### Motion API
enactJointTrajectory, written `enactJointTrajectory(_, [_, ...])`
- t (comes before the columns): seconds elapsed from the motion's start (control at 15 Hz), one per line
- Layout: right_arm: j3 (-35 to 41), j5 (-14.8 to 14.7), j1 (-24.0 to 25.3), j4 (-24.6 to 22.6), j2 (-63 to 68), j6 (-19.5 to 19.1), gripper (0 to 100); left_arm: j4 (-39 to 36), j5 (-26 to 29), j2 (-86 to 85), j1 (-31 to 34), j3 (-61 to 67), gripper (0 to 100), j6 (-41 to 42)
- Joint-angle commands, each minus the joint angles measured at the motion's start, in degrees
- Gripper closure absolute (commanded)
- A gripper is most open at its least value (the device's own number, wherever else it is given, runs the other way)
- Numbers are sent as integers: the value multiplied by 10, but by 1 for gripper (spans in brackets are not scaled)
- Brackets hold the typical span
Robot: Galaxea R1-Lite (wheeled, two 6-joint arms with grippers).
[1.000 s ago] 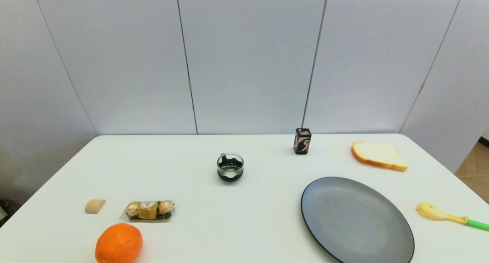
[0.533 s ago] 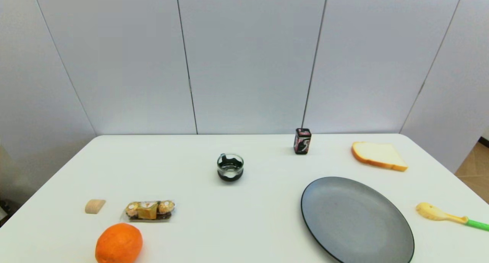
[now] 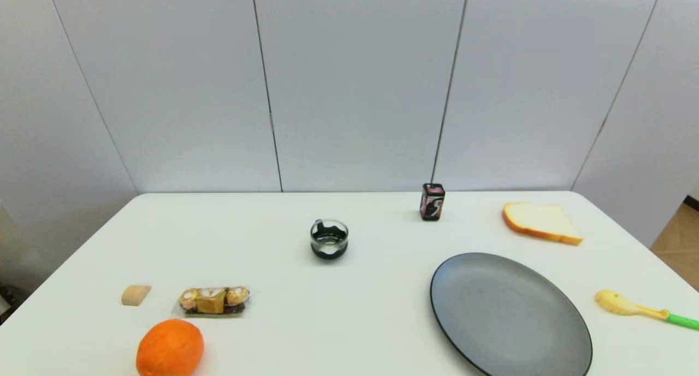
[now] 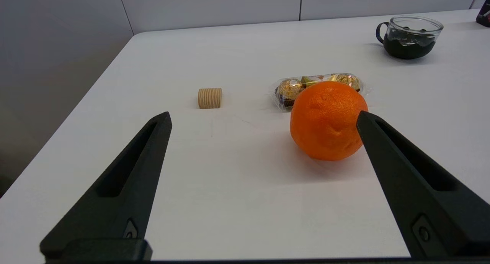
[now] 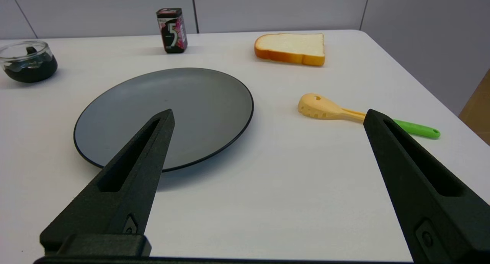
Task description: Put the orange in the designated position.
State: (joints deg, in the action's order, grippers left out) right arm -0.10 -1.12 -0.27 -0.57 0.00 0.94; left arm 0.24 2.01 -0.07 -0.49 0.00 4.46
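Both fingers of left hand (image 4: 264, 118) wide apart, empty, near orange (image 4: 326, 120).

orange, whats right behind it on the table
The clear pack of gold-wrapped chocolates lies just behind the orange; the orange covers part of the pack's near edge.

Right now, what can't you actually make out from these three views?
- Round bright orange fruit: bottom cut off by the head view's lower edge; in the left wrist view a black finger covers its side.
- Clear pack of gold-wrapped chocolates: middle hidden behind the orange, left wrist view.
- Dark grey round plate: near rim cut off, head view.
- Designated position: no marker visible.
- Both arms: outside head view.
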Motion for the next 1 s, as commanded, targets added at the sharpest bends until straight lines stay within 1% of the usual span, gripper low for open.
enactJointTrajectory(0.07, [0,1,0,0,0,-3,0,0,0,0,0,0,0,0])
enactJointTrajectory(0.8, [0,1,0,0,0,-6,0,0,0,0,0,0,0,0])
enactJointTrajectory(1.0, [0,0,0,0,0,-1,0,0,0,0,0,0,0,0])
